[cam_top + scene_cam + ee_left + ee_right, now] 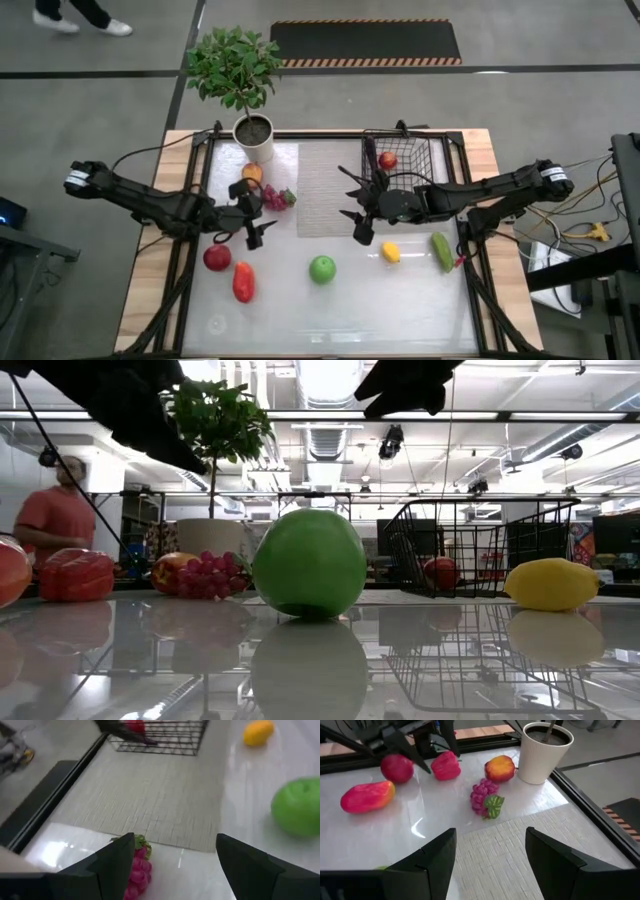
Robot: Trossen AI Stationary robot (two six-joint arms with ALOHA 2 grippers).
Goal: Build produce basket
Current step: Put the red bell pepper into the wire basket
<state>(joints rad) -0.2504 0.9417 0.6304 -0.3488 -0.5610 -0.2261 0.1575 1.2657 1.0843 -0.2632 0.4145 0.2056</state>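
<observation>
In the high view the left pincer hangs spread and empty at centre-left, with the purple grapes just to its right on the surface, nearer this arm than the other. The right pincer, also spread and empty, hovers right of centre beside the wire basket, which holds one red apple.

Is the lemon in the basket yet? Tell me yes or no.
No, in the high view the lemon lies on the table in front of the basket, which holds only a red fruit.
</observation>
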